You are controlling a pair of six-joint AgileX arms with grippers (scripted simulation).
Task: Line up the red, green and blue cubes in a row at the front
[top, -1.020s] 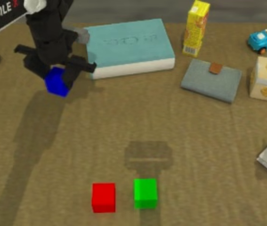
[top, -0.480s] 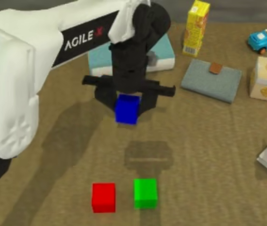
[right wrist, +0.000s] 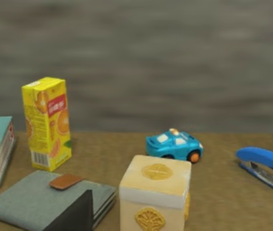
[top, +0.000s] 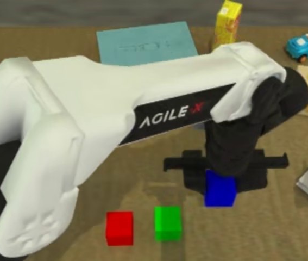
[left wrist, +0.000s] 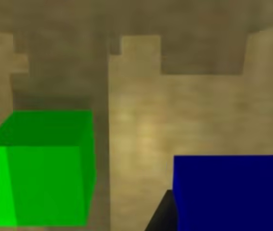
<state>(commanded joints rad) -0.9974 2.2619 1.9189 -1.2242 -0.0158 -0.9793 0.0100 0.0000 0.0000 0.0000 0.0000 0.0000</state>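
Observation:
The red cube (top: 119, 228) and the green cube (top: 168, 223) sit side by side near the table's front edge, red on the left. My left gripper (top: 219, 184) reaches across the table and is shut on the blue cube (top: 219, 193). It holds the blue cube just right of the green cube and a little farther back. In the left wrist view the blue cube (left wrist: 232, 192) fills the near corner beside a dark finger (left wrist: 162, 217), with the green cube (left wrist: 42, 168) beyond a gap. My right arm is out of the top view; only a dark edge of its gripper (right wrist: 76, 216) shows.
A teal book (top: 143, 43), a yellow juice carton (top: 227, 22) and a blue toy car (top: 305, 46) stand along the back. A cream box with gold emblems (right wrist: 155, 192), a grey wallet (right wrist: 30, 199) and a blue stapler (right wrist: 264, 166) lie at the right.
My left arm has swung from the back left to the front right, carrying the blue cube down beside the green cube. The red and green cubes have not moved.

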